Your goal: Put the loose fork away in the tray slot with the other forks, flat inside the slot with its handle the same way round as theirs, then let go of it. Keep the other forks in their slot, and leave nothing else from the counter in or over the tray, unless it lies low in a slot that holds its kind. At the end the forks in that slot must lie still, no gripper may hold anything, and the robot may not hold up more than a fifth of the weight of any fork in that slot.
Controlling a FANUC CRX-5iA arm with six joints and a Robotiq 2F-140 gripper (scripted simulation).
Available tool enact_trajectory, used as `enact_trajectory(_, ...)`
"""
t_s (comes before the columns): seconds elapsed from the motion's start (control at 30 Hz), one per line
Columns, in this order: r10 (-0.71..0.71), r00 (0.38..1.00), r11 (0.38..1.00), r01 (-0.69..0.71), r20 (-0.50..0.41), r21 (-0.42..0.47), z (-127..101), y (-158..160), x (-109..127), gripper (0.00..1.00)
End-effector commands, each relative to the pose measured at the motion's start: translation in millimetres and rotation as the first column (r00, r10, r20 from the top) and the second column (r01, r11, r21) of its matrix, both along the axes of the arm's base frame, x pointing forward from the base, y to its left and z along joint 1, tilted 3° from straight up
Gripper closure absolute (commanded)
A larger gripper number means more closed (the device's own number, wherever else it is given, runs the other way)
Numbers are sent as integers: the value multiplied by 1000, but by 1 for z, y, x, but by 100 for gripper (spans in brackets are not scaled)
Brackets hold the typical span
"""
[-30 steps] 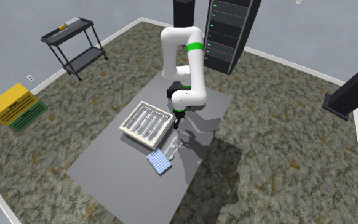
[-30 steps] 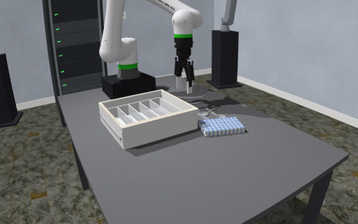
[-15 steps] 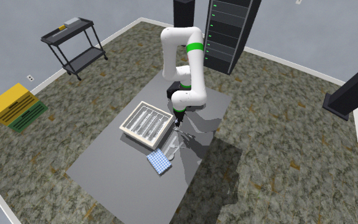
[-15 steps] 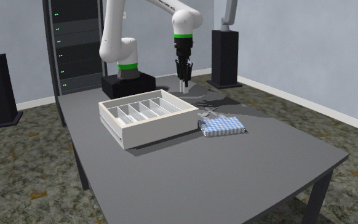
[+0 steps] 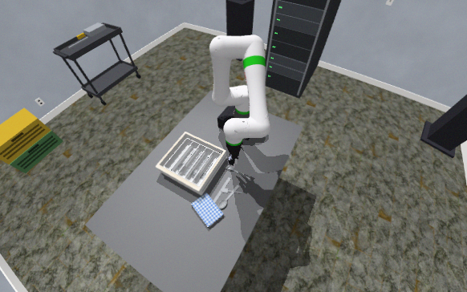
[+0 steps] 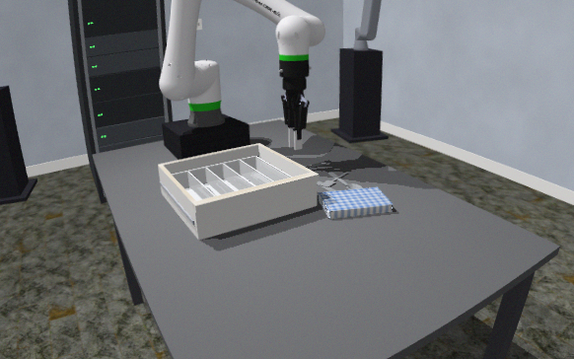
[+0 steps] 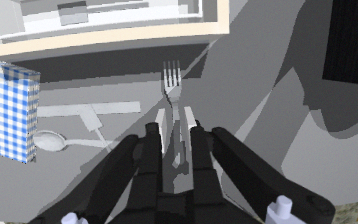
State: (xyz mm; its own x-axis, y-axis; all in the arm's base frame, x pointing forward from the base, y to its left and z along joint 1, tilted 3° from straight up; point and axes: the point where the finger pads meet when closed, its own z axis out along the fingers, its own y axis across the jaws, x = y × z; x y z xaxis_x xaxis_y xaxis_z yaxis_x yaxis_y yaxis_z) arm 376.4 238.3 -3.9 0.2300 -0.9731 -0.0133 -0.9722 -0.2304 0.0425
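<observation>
The loose fork (image 7: 172, 91) lies on the table, tines toward the tray and handle running back between my fingers in the wrist view. My gripper (image 5: 231, 164) (image 6: 294, 140) (image 7: 175, 117) points down at the table with its fingers drawn close together around the handle. A gap shows on each side of the handle, so it is open and not gripping. The tray (image 5: 178, 179) (image 6: 259, 212) (image 7: 106, 37) stands beside it, with long slots holding pale utensils. Which slot holds the forks is too small to tell. Part of the handle is hard to see in shadow.
A checked blue cloth (image 5: 207, 210) (image 6: 360, 201) (image 7: 6, 110) lies near the tray's corner. A spoon (image 7: 50, 141), a flat straight utensil (image 7: 116, 107) and a broad-ended utensil (image 7: 90, 119) lie between the cloth and the fork. The tray's raised walls stand close to the fork's tines.
</observation>
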Motion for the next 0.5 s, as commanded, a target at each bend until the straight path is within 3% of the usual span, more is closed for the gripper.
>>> enact_trajectory(0.0, 0, 1000, 1000, 0, 0, 0, 0, 0, 0, 83)
enact_trajectory(0.47, 0, 1000, 1000, 0, 0, 0, -6, 0, 0, 83)
